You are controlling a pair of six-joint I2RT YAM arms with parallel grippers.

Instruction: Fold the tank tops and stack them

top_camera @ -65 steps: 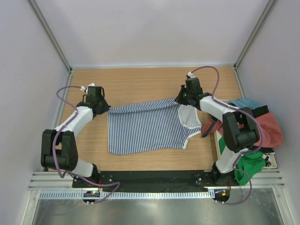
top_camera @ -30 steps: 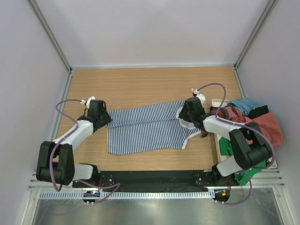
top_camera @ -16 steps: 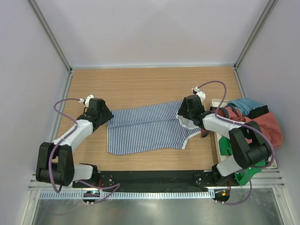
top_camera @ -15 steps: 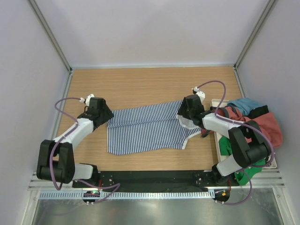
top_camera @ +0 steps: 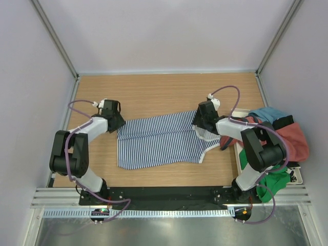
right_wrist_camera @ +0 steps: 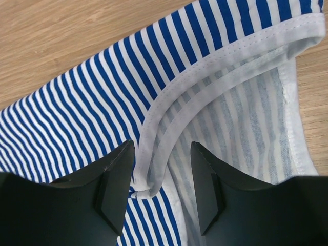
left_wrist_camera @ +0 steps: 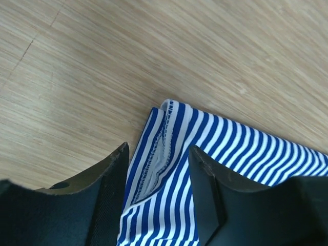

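The navy-and-white striped tank top (top_camera: 159, 141) lies flat mid-table, its far edge doubled over toward me. My left gripper (top_camera: 120, 125) is at its far-left corner, open. In the left wrist view the dark fingers (left_wrist_camera: 110, 177) straddle the folded corner of the striped tank top (left_wrist_camera: 169, 148) without pinching it. My right gripper (top_camera: 199, 128) is at the far-right end, open. In the right wrist view its gripper (right_wrist_camera: 161, 171) stands over the white armhole trim (right_wrist_camera: 154, 154). The rust-red tank top (top_camera: 293, 141) sits in the heap on the right.
At the right edge a white tray (top_camera: 298, 178) holds the heap of clothes, with a teal piece (top_camera: 266, 114) and a green piece (top_camera: 271, 185) that hangs over the near side. Grey walls close in the wooden table (top_camera: 154, 92) on three sides.
The striped top's far edge has been folded toward me, so it looks narrower. Both grippers have since shifted slightly along its far corners, jaws apart.
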